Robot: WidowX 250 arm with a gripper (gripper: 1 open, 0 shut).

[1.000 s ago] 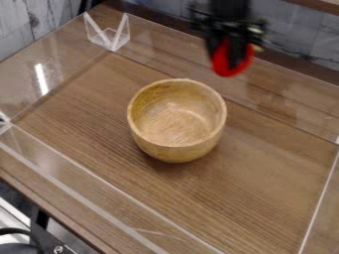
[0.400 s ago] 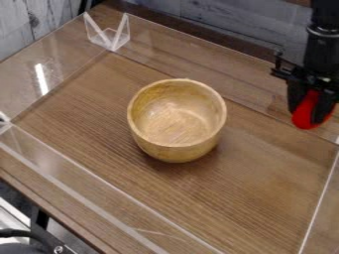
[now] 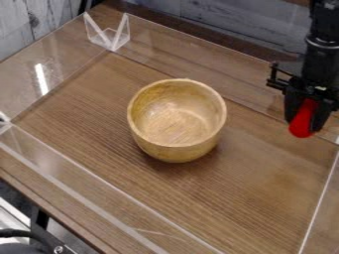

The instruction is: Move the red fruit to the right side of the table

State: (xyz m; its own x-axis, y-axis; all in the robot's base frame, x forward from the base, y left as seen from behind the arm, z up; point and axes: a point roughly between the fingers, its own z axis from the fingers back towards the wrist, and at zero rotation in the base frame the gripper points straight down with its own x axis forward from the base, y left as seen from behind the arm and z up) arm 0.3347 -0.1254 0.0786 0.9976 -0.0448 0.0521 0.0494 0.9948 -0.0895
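Note:
The red fruit hangs between the black fingers of my gripper, which points straight down at the right side of the table. The jaws are shut on the fruit, and its lower end shows below the fingertips, just above the wood. Its green top is hidden by the gripper.
A light wooden bowl sits at the middle of the table, left of the gripper. Clear acrylic walls border the tabletop, with the right wall close to the gripper. A clear bracket stands at the far left corner.
The gripper carried the red fruit from above the far side of the table to the right and down, and has held almost still for the last half second.

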